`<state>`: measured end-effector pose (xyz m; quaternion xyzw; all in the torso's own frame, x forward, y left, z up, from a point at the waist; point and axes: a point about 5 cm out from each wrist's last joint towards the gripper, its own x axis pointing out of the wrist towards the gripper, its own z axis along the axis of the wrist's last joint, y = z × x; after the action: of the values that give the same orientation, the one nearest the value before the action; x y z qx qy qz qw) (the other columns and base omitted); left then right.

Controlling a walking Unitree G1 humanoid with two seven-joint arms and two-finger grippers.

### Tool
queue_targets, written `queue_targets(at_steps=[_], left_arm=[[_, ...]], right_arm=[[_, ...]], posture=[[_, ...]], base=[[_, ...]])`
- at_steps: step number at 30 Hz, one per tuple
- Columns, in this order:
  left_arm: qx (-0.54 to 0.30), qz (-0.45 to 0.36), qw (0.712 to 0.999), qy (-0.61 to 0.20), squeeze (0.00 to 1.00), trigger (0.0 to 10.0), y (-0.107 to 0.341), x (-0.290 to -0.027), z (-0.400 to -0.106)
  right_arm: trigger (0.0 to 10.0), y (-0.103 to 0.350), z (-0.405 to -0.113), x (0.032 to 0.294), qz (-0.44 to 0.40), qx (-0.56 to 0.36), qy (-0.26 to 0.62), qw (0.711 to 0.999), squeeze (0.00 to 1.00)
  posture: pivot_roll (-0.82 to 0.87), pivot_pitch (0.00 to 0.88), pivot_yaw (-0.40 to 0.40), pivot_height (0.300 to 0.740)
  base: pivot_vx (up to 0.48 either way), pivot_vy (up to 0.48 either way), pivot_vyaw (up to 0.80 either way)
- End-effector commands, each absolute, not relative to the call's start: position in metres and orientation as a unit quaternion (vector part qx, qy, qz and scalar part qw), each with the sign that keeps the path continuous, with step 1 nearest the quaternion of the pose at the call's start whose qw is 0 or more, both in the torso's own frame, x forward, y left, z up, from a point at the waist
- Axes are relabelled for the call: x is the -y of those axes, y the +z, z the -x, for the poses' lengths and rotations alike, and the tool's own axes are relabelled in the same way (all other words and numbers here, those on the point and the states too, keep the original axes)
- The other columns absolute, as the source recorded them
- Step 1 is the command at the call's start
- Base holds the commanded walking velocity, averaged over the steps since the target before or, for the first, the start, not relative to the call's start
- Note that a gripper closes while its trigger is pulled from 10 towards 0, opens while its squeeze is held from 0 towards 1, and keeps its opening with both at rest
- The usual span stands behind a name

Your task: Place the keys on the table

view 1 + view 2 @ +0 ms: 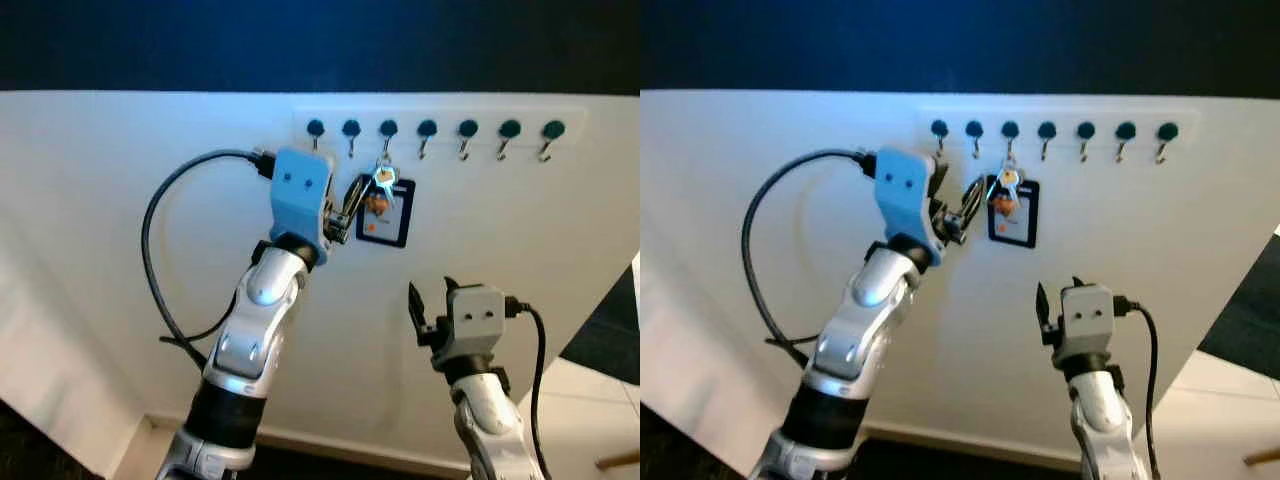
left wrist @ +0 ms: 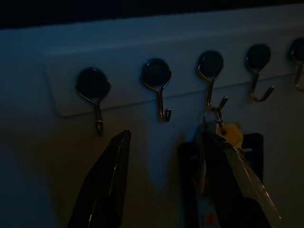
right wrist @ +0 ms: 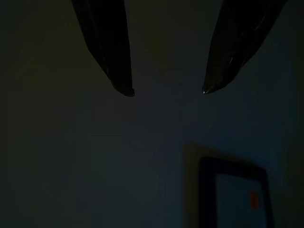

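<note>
Head views: the keys (image 1: 384,178) hang from the third hook (image 1: 388,130) of a seven-hook rail (image 1: 440,129) on a white wall (image 1: 120,250), with a dark-framed badge holder (image 1: 385,214) hanging behind and below them. The left gripper (image 1: 345,212) is raised to the rail, its tips just beside the keys on their left. The right gripper (image 1: 420,305) is held lower and well apart from the keys, fingers pointing up at the wall.

Left wrist view: the fingers (image 2: 107,178) are spread wide and grip nothing. One finger overlaps the key bunch (image 2: 228,133); whether it touches cannot be told. The other sits below the first and second hooks. The key ring loops over the third hook (image 2: 211,102).

Right wrist view: very dark. Two finger tips are parted with nothing between them; the badge holder (image 3: 235,197) shows dimly beyond.

Risk, as a judgement: the keys are off-centre toward one finger, so a close could pinch only the badge or push the bunch sideways. A straight pull would snag the ring on the upturned hook; it needs lifting first. The neighbouring second hook (image 2: 161,92) crowds the free finger.

No table is visible; a pale floor (image 1: 590,400) lies at right.
</note>
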<state>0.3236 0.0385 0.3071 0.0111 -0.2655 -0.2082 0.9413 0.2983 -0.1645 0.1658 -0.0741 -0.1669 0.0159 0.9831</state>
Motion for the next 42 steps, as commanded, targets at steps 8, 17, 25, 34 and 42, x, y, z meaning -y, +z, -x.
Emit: queue_targets(at_steps=[8,17,25,34,42], left_arm=[[0.256,-0.003,0.932,-0.255,0.0,10.0,0.318,-0.018,-0.328],[0.252,0.017,0.925,-0.283,0.0,10.0,0.325,-0.007,-0.326],[0.248,0.043,0.918,-0.305,0.0,10.0,0.329,-0.004,-0.323],[0.251,0.041,0.914,-0.317,0.0,10.0,0.335,-0.003,-0.318],[0.23,0.025,0.924,-0.306,0.0,10.0,0.32,-0.006,-0.32]], right_arm=[[10.0,0.161,-0.297,0.163,0.075,0.161,0.017,0.984,0.0],[10.0,0.16,-0.297,0.161,0.073,0.16,0.018,0.984,0.0],[10.0,0.158,-0.296,0.162,0.074,0.157,0.015,0.985,0.0],[10.0,0.158,-0.297,0.162,0.074,0.157,0.014,0.985,0.0],[10.0,0.159,-0.297,0.161,0.073,0.158,0.015,0.985,0.0]], posture=[[-0.01,0.159,0.076,0.74],[-0.01,0.163,0.079,0.74],[-0.01,0.165,0.083,0.74],[0.0,0.167,0.082,0.74],[0.0,0.166,0.082,0.74]], base=[[0.0,0.0,0.0],[0.0,0.0,0.0],[0.0,0.0,0.0],[0.0,0.0,0.0],[0.0,0.0,0.0]])
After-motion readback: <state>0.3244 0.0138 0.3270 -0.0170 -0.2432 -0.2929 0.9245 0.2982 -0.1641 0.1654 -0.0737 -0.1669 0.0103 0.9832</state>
